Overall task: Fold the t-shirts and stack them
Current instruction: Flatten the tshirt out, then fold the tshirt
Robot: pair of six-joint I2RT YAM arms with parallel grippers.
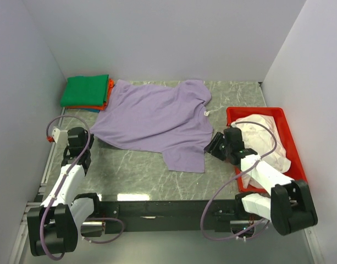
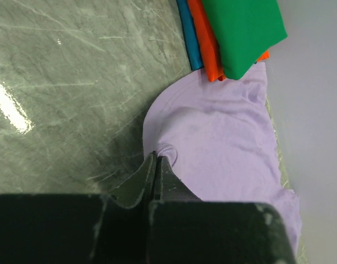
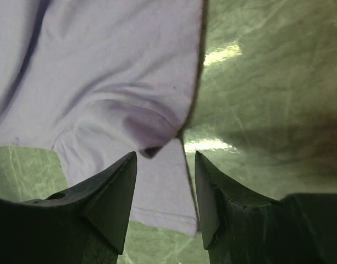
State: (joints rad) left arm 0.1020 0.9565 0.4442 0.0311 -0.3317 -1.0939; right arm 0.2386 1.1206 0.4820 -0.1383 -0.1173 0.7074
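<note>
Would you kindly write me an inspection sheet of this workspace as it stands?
Surface: grey-green marbled table, glossy.
Job's things: lavender cloth t-shirt spread out mid-table; green shirt, orange-red shirt and blue shirt folded, stacked far left; pale pinkish-white shirt crumpled at right.
Clutter: red plastic rectangular tray holding it.
Grippers: left gripper shut on the lavender shirt's edge; right gripper open over its right edge.
Cables: purple cables loop along both arms.
Surroundings: plain white walls on three sides.

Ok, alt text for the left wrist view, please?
The left gripper, shut, pinches a puckered edge of the lavender t-shirt lying on a grey marbled table. Beyond it sits a folded stack: green shirt on top, orange-red and blue beneath.
</note>
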